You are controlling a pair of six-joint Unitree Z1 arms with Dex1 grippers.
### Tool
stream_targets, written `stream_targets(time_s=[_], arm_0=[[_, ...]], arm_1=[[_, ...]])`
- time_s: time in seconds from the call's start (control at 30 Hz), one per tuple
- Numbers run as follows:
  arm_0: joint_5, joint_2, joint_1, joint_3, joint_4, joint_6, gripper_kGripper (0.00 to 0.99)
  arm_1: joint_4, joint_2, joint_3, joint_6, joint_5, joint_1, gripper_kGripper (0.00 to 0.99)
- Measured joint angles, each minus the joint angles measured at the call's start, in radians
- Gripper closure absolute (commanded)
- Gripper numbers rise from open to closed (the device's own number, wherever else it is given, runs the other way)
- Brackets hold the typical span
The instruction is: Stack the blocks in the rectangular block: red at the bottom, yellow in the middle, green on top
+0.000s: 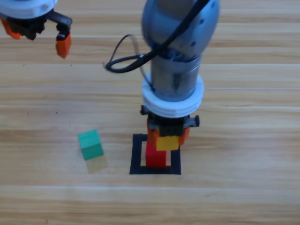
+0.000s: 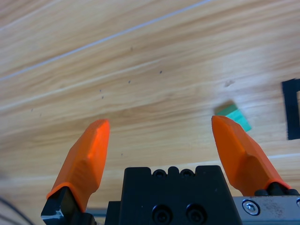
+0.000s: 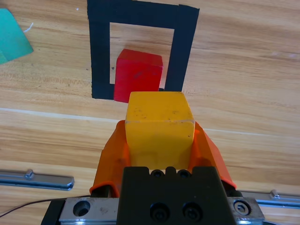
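The right gripper (image 1: 167,136), clamped on the yellow cube (image 1: 167,142), blocks the black tape rectangle (image 1: 137,154) from twelve o'clock, over the red cube (image 1: 155,158). The green cube (image 1: 90,144) sits at nine o'clock, open wood all around it.

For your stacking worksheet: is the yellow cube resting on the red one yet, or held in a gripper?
Held. The right gripper is shut on the yellow cube, short of the red cube inside the tape rectangle.

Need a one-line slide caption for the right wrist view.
Right pincer holds the yellow cube above the red cube inside the black tape rectangle.
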Motion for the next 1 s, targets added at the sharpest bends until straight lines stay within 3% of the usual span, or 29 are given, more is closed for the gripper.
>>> stream_targets(time_s=[0.17, 0.3, 0.37, 0.53, 1.0], arm_0=[[-0.125, -0.077, 0.063, 0.090, -0.116, 0.141, 0.059], [-0.366, -0.187, 0.181, 0.269, -0.265, 0.349, 0.060], [-0.446, -0.233, 0.245, 0.325, -0.300, 0.423, 0.060], [-0.462, -0.259, 0.318, 0.368, -0.312, 0.488, 0.053], [-0.497, -0.332, 0.333, 0.517, -0.401, 0.558, 0.051]], arm_1=[[0.028, 0.050, -0.069, 0.020, 0.000, 0.017, 0.725], [0.032, 0.071, -0.080, 0.035, 0.000, 0.021, 0.725], [0.032, 0.077, -0.083, 0.037, 0.000, 0.021, 0.725], [0.032, 0.077, -0.104, 0.052, -0.009, 0.022, 0.723], [0.033, 0.078, -0.119, 0.140, -0.011, 0.023, 0.723]])
